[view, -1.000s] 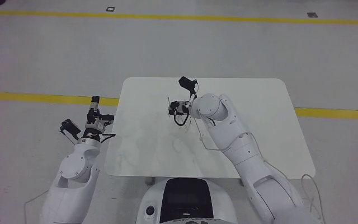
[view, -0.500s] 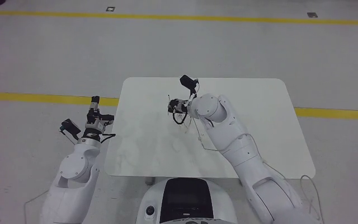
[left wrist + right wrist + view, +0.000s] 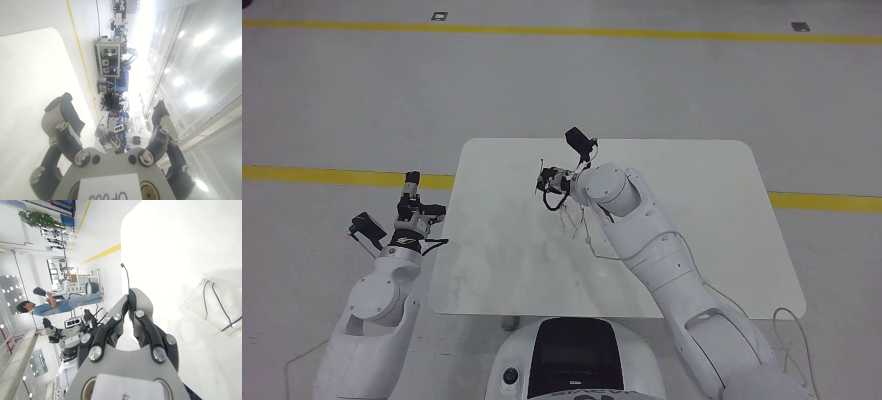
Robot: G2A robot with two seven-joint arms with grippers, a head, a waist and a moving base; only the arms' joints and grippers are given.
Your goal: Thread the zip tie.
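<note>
Step, as judged: tie picked, threading not begun. Right jaws pinch zip tie (image 3: 127, 275), head end free, above far left part of worktop. Left jaws spread, off left edge. Next probably: left takes head, tail aligned to slot.

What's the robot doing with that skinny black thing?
It's working on a zip tie. The right gripper is shut on the thin black zip tie, holding it above the white table with the tie's head sticking out free, so it isn't threaded yet. The left gripper is open and empty, off beside the table's edge. A clear bag with more black ties inside lies on the table.
</note>
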